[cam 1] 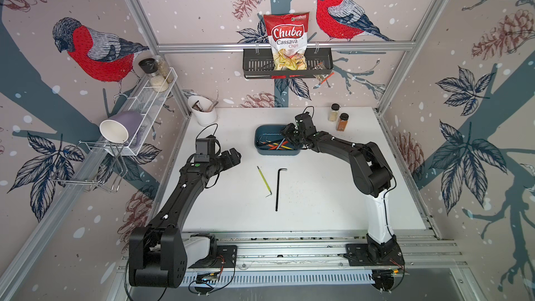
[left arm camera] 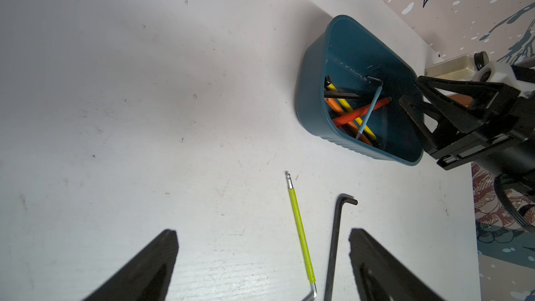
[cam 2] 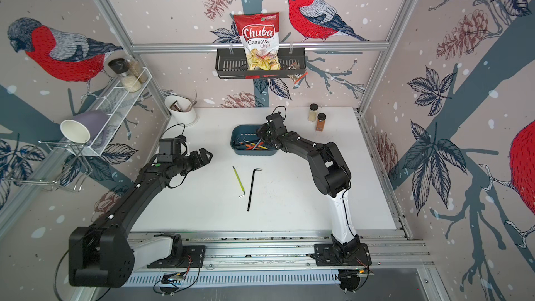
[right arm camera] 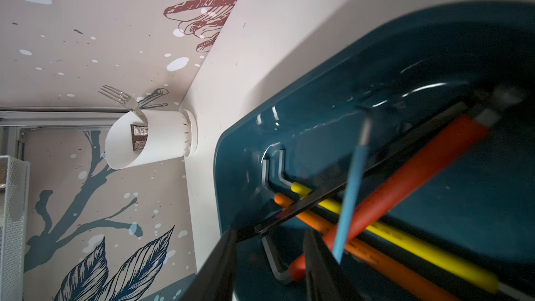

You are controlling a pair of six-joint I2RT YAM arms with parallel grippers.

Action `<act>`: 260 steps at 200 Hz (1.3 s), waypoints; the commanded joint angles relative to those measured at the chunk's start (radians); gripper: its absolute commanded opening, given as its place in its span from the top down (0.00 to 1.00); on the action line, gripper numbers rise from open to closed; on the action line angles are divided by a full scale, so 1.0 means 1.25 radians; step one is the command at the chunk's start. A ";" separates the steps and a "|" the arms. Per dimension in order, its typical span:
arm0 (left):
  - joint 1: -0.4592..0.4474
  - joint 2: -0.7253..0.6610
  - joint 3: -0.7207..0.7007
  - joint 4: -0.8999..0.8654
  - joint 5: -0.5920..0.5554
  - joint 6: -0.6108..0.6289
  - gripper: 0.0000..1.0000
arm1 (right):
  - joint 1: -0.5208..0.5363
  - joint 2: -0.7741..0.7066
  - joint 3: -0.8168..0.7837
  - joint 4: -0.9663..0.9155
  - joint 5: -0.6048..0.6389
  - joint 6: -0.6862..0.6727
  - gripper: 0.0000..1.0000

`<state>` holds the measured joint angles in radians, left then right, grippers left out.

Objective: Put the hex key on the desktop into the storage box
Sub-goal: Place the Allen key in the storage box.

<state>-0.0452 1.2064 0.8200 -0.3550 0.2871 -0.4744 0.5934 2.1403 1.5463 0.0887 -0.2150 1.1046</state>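
Right gripper (left arm camera: 409, 90) hangs over the storage box (cam 1: 275, 152), jaws apart, nothing clamped; several coloured hex keys (left arm camera: 351, 111) lie inside the box. Left gripper (left arm camera: 262, 233) hovers above the desktop (cam 1: 318, 192), jaws wide apart, empty. Green hex key (cam 1: 264, 180) and black hex key (cam 1: 278, 189) lie side by side on the desktop, near the box, not touching.

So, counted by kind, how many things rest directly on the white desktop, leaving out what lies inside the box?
Hex keys: 2, a green-sleeved hex key and a black hex key
Spice jars: 2, a pale spice jar and a brown spice jar
Storage box: 1
White cutlery holder: 1
Total: 6
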 commanded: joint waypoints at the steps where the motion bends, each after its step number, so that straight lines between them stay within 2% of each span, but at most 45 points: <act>1: 0.000 -0.002 0.000 0.008 0.002 -0.004 0.04 | 0.003 -0.025 0.000 0.001 0.012 -0.011 0.52; 24: 0.000 -0.004 -0.003 0.009 0.001 -0.005 0.04 | 0.011 -0.072 -0.010 -0.051 0.045 -0.053 0.50; 52: 0.000 -0.003 -0.004 0.010 0.002 -0.007 0.04 | 0.054 -0.148 -0.014 -0.167 0.147 -0.134 0.48; 115: -0.001 0.008 -0.011 0.022 0.034 -0.015 0.04 | 0.200 -0.279 -0.163 -0.353 0.323 -0.160 0.47; 179: -0.003 0.020 -0.012 0.023 0.049 -0.017 0.04 | 0.283 -0.313 -0.248 -0.455 0.262 -0.137 0.47; 260: -0.006 0.035 -0.012 0.018 0.052 -0.017 0.04 | 0.315 -0.207 -0.185 -0.495 0.228 -0.143 0.49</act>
<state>-0.0479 1.2472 0.8062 -0.3470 0.3408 -0.4980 0.9833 1.8435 1.2793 -0.4931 0.0795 0.9234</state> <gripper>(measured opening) 0.957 0.511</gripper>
